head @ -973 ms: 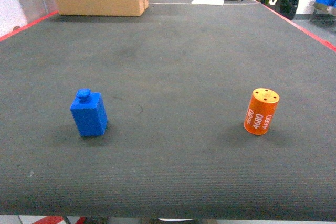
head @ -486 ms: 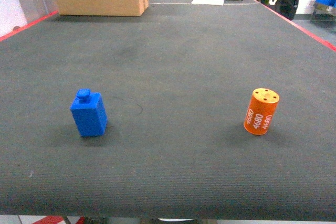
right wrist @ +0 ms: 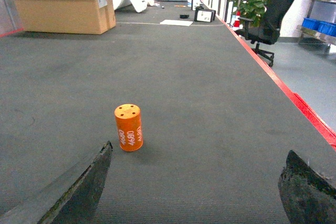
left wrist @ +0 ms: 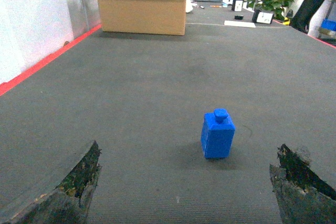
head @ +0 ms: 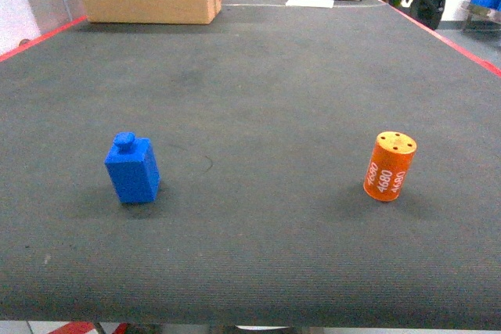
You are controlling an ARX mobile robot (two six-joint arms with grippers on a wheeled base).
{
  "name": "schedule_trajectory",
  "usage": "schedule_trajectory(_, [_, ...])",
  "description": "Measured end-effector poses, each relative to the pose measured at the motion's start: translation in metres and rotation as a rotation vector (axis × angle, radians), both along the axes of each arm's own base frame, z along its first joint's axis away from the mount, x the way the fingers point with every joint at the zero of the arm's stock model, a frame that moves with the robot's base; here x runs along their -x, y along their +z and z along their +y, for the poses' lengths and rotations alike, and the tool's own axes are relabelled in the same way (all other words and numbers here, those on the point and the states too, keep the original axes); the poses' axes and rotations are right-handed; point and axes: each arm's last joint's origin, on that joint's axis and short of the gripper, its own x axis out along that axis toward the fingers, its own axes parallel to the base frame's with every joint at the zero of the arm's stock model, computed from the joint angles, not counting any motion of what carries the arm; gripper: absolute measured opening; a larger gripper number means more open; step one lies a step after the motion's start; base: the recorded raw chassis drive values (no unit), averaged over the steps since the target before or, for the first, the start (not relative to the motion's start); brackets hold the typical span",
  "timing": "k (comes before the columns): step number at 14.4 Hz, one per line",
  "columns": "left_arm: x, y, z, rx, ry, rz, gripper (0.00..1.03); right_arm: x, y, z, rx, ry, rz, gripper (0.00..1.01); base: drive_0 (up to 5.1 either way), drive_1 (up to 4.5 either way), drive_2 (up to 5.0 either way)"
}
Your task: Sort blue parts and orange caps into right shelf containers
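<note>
We saw the blue block upright on the dark mat, left of centre; the orange cylinder well apart, right; both looked light, rigid, smooth plastic, best pinched across the body; our left gripper and right gripper stood wide, empty.

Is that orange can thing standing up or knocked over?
Standing upright: the orange cap rests on its flat base on the table, holed top facing up.
</note>
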Motion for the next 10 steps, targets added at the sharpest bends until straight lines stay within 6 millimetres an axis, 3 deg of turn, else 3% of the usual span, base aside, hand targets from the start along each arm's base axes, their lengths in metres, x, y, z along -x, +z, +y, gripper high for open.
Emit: schedule_trajectory(10, [0.0000,0.0000,0.0000,0.000,0.000,0.000,0.98,0.0000,0.0000,0.0000,0.000,0.000,0.000,0.98,0.0,0.00,0.0])
